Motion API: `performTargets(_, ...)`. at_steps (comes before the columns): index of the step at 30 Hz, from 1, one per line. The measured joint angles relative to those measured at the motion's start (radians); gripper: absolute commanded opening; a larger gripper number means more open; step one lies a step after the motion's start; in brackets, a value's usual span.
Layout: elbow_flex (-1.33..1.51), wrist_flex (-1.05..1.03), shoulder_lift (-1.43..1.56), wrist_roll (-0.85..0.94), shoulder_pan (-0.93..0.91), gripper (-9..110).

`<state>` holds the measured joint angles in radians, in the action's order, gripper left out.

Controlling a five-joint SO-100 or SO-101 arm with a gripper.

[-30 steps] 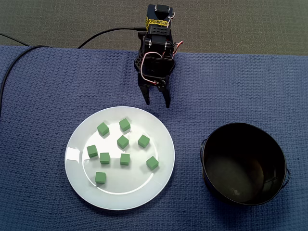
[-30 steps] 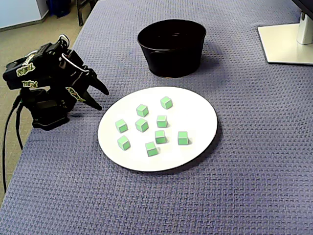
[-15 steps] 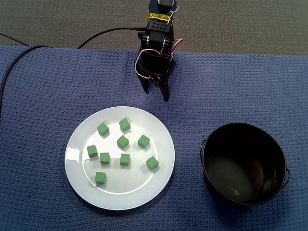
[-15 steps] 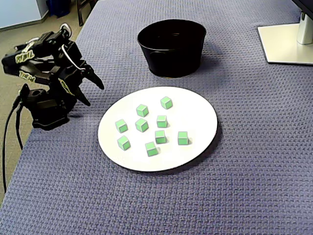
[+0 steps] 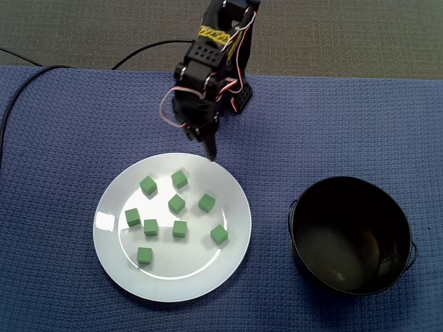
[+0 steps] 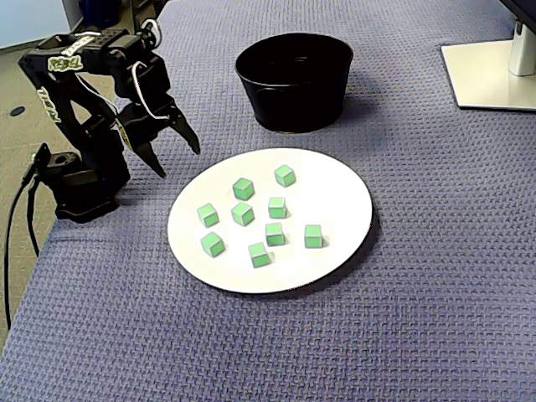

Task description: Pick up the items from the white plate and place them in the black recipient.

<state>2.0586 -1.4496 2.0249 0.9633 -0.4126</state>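
A white plate (image 5: 111,249) (image 6: 343,193) lies on the blue cloth and holds several small green cubes (image 5: 176,203) (image 6: 242,213), scattered apart from each other. The black pot (image 5: 349,235) (image 6: 293,79) stands empty beside the plate, to the right in one fixed view and behind the plate in the other. My gripper (image 5: 205,143) (image 6: 176,155) hangs open with nothing between its fingers. It points downward just outside the plate's rim, on the arm's side. Its nearest cubes (image 5: 179,179) (image 6: 243,188) lie a short way off.
The arm's base (image 6: 79,188) stands on the cloth's edge, with a black cable (image 5: 21,86) running off from it. A grey monitor stand (image 6: 490,71) sits in the far corner beyond the pot. The floor begins past the table edge (image 5: 332,72).
The arm has lifted and reached forward. The gripper has shifted a little near the plate's rim and turned at the wrist. Cubes, plate and pot have not moved.
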Motion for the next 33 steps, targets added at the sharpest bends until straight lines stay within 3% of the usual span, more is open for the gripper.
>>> performTargets(13, -0.135, 0.106, -0.255, 0.087, -0.124, 22)
performTargets(33, -0.132, 0.276, -0.436, 0.094, -0.097, 21)
